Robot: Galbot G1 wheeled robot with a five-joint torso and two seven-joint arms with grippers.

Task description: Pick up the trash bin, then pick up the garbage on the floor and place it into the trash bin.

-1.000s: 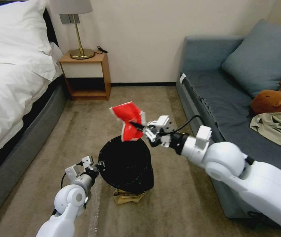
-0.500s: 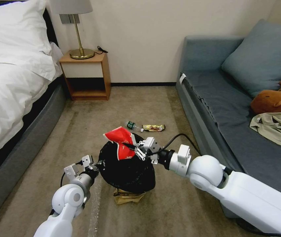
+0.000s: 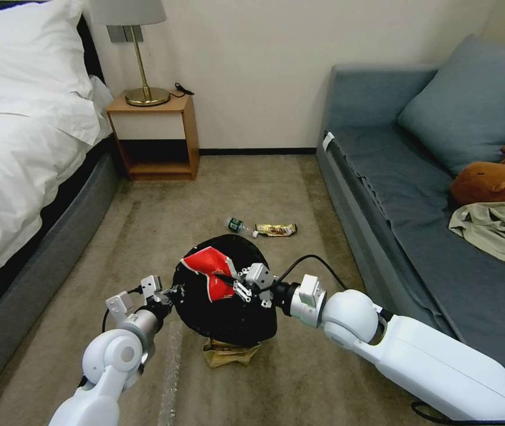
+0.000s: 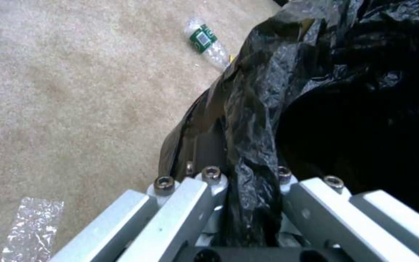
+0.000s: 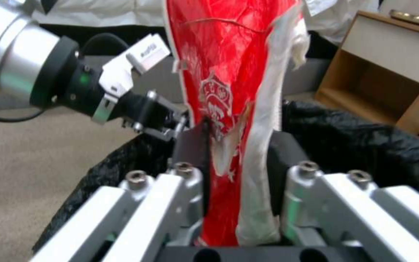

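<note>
The trash bin (image 3: 228,313), lined with a black bag, hangs tilted above the carpet. My left gripper (image 3: 168,294) is shut on its near-left rim (image 4: 248,120). My right gripper (image 3: 232,284) is opening on the red snack packet (image 3: 206,269), which it holds over the bin's mouth. The right wrist view has the packet (image 5: 229,72) upright between the parting pads, with the bin's rim (image 5: 364,153) behind it. A crumpled brown paper bag (image 3: 228,354) lies on the floor under the bin. Beyond the bin lie a small clear bottle (image 3: 235,225) and a gold wrapper (image 3: 276,229).
A bed (image 3: 21,160) runs along the left and a blue sofa (image 3: 406,195) along the right, bearing a plush toy (image 3: 495,177) and beige clothing (image 3: 501,228). A wooden nightstand (image 3: 154,139) with a lamp stands at the far wall. A clear plastic scrap (image 4: 32,229) lies on the carpet.
My right gripper has come down and back toward me with the red packet, from above the bin to its mouth. The bottle and wrapper behind it are now uncovered. The left gripper barely shifted.
</note>
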